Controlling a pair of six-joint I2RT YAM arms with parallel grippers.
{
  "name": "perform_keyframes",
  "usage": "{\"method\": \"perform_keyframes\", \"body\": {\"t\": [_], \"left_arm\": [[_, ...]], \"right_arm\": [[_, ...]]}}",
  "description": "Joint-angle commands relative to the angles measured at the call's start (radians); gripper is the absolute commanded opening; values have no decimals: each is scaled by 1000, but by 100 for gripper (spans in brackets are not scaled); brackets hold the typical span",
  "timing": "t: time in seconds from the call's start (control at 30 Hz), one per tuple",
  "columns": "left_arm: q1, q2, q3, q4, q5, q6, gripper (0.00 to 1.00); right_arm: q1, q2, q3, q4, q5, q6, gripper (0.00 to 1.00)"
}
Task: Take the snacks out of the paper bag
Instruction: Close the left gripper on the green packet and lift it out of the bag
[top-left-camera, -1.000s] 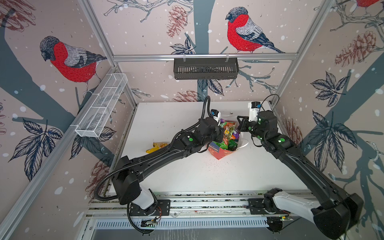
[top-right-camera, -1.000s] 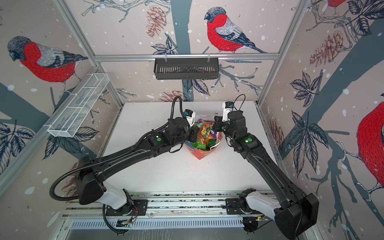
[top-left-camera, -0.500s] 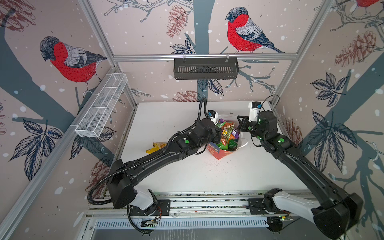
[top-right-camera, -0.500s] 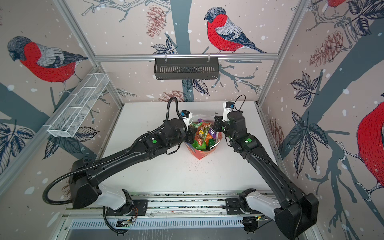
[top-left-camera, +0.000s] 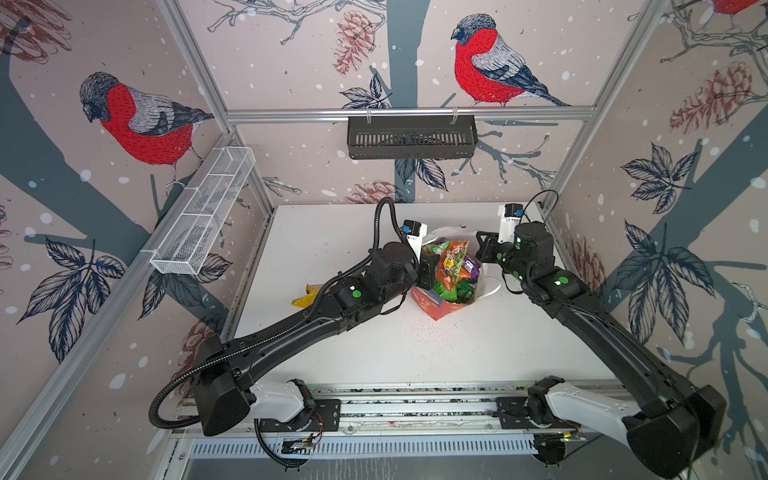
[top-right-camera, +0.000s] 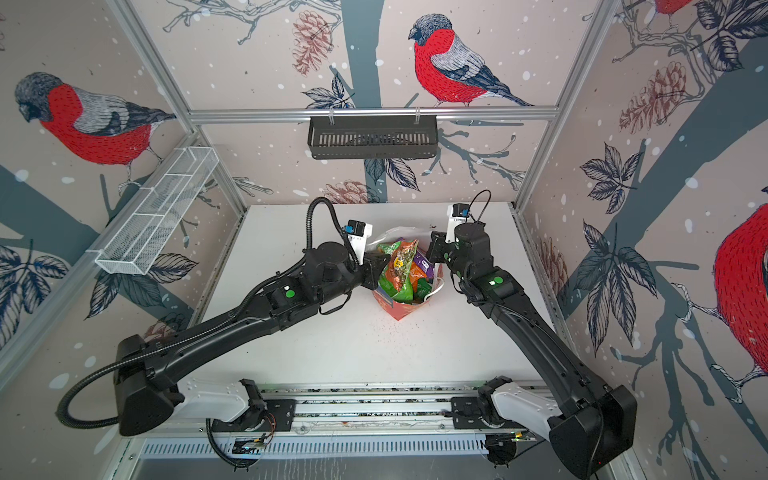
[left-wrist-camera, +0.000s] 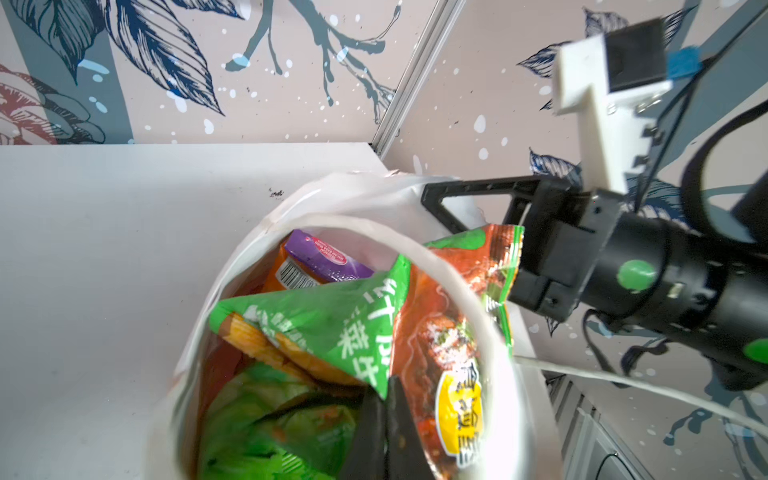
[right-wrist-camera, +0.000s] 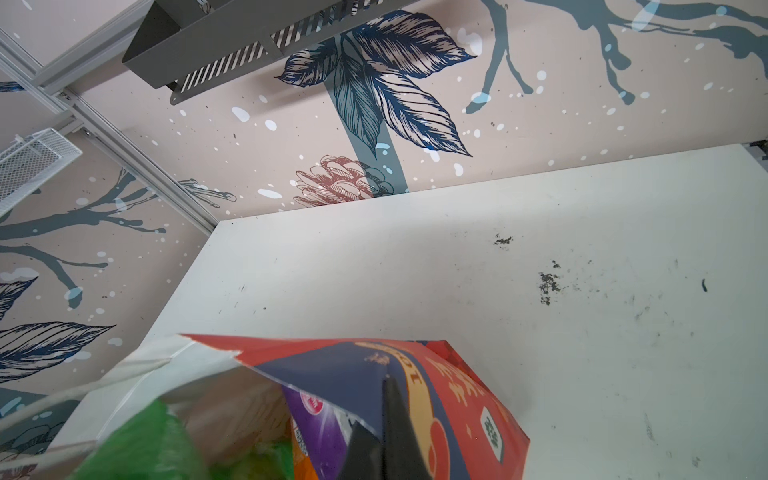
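We found the paper bag (top-left-camera: 436, 305) standing right of centre in the far half of the white bench (top-left-camera: 374, 353). Its red printed card was creased, its white inside showed at the crumpled mouth, and a white cord handle (top-left-camera: 494, 286) drooped toward the right edge. The near half of the bench lay bare apart from fine specks close to the bag, and a strip of free surface ran along the far edge behind it. A yellow packet (top-left-camera: 306, 293) lay toward the left edge, half hidden by the left arm (top-left-camera: 291, 332). The snacks (top-left-camera: 453, 270), crinkly foil packets in green, purple and orange, crowded the bag's mouth. The left gripper (left-wrist-camera: 388, 384) had its jaws pinched together on the corner of a green-and-red packet (left-wrist-camera: 440, 332) that stood taller than the rest. The right gripper (right-wrist-camera: 387, 384), at the bag's right side, was clamped onto the rim's red and blue flap.
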Motion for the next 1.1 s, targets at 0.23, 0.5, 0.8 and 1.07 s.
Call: {"method": "perform_keyframes", "body": {"t": [0.23, 0.5, 0.8, 1.07], "left_arm": [[-1, -64, -38, 122, 21, 0, 0], [-1, -116, -74, 155, -11, 20, 0], [0, -146, -80, 158, -19, 36, 0], [1, -204, -101, 164, -63, 51, 0]], "right_arm": [[2, 7, 2, 82, 23, -1, 0], [2, 17, 5, 80, 24, 0, 0], [1, 32, 8, 79, 24, 1, 0], [-1, 35, 16, 58, 93, -13, 0]]}}
